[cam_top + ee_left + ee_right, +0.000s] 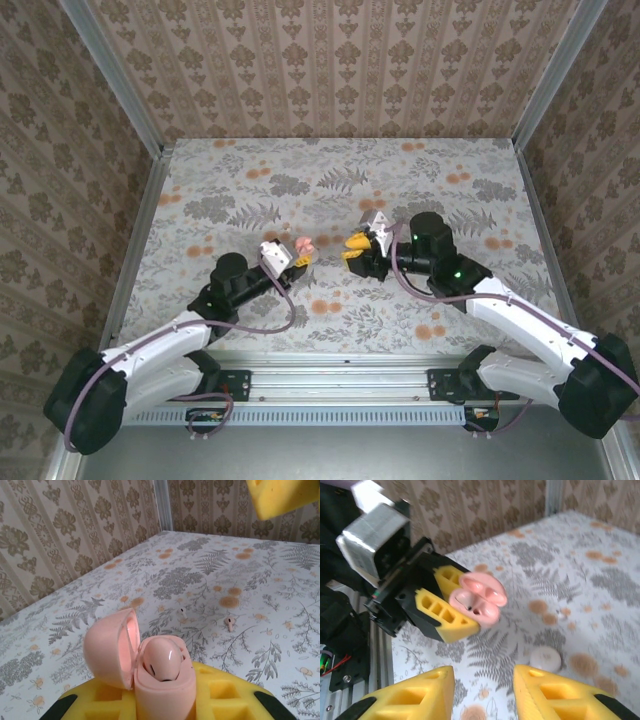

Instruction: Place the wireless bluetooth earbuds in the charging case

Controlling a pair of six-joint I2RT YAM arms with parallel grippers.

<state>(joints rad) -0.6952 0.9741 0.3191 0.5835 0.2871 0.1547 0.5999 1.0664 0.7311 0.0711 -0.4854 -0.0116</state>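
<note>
charging case (162,680), pink, pinched between yellow left fingers (440,614), held clear of floral worktop (280,580). lid (111,647) swung open to one side. inside case: rounded pink shape with small dark mark, cannot tell what it is. both earbuds outside case, lying on worktop beyond it: whitish earbud (183,612), second pale earbud (229,624) near it, not touching. right fingers (555,692) spread apart, facing open case, not touching it. white round disc (545,658) on worktop just ahead of right fingers.
</note>
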